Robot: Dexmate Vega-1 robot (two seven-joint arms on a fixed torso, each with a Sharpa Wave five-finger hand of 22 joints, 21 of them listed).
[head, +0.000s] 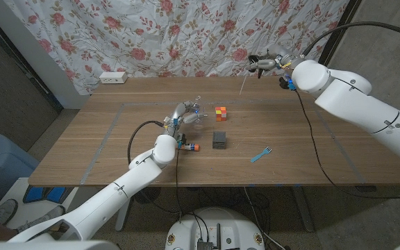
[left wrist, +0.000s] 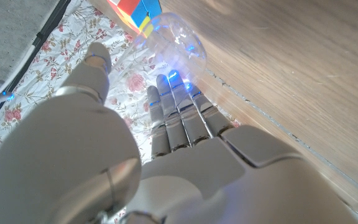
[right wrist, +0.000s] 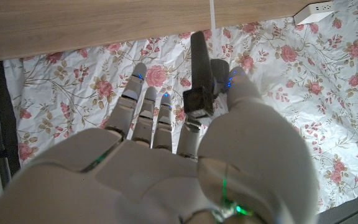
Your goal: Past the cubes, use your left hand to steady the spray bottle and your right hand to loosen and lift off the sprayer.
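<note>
**Sprayer off and held high, bottle steadied below**

Starting at the left: left hand (head: 183, 113) wrapped around the clear spray bottle (head: 194, 114), fingers (left wrist: 178, 118) curled against its see-through wall in the left wrist view, thumb on the other side. Held that way, by judgement, to keep the bottle from turning or tipping while the top comes off. Bottle near the middle of the table (head: 117, 139), appearing roughly upright in the grip.

Just right of the bottle: a multicoloured cube (head: 220, 113), close beside it, and a dark cube (head: 219, 139) nearer the front edge. Further right on the wood, a small blue fork (head: 260, 153), well apart from everything else.

At the far right: right hand (head: 268, 64) raised above the back of the table, closed on the dark sprayer (right wrist: 201, 78), pinched between thumb and fingers. Thin dip tube (head: 245, 85) hanging down from it, free of the bottle. Lifted well clear, presumably so the tube comes out without catching. Loosening and lifting apparently done.
</note>
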